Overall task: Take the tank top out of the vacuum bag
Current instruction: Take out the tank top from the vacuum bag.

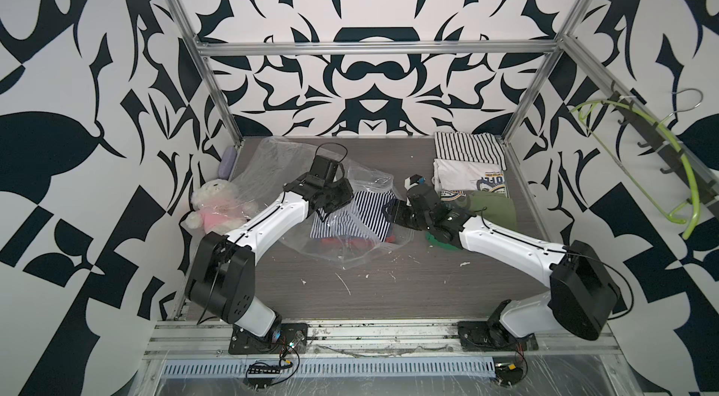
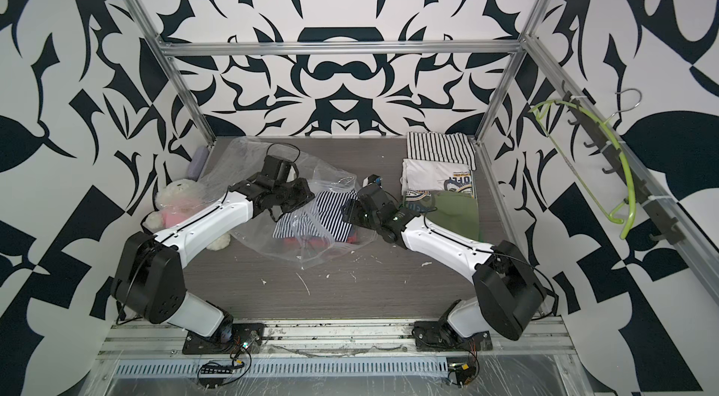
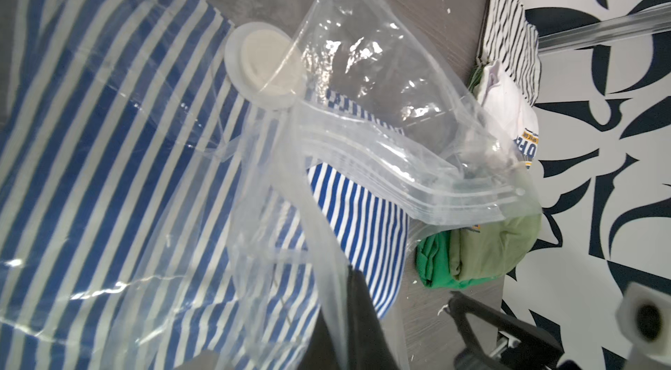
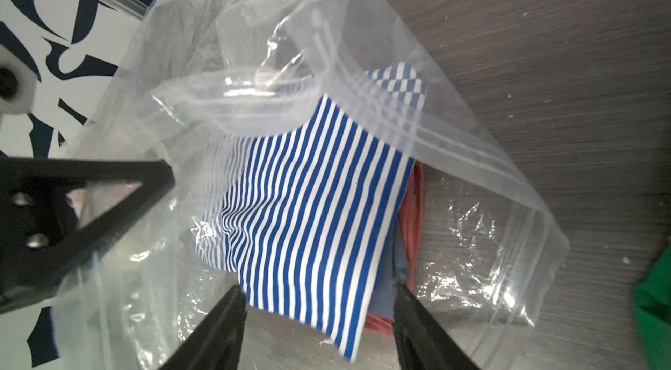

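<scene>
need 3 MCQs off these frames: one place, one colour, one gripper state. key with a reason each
1. Where on the table is the plush toy?
A. left edge, beside the left arm
B. right edge, on the folded clothes
C. near edge, between the arm bases

2. The striped garment partly under the vacuum bag plastic has stripes of:
A. red and white
B. blue and white
C. green and black

3. The right gripper is:
A. shut on the valve cap
B. open, jaws either side of the garment's edge
C. out of every view

Key: 1 A, both top views show it by the left arm. 2 B, both wrist views show blue and white. 3 B, the right wrist view shows the jaws apart with fabric between.
</scene>
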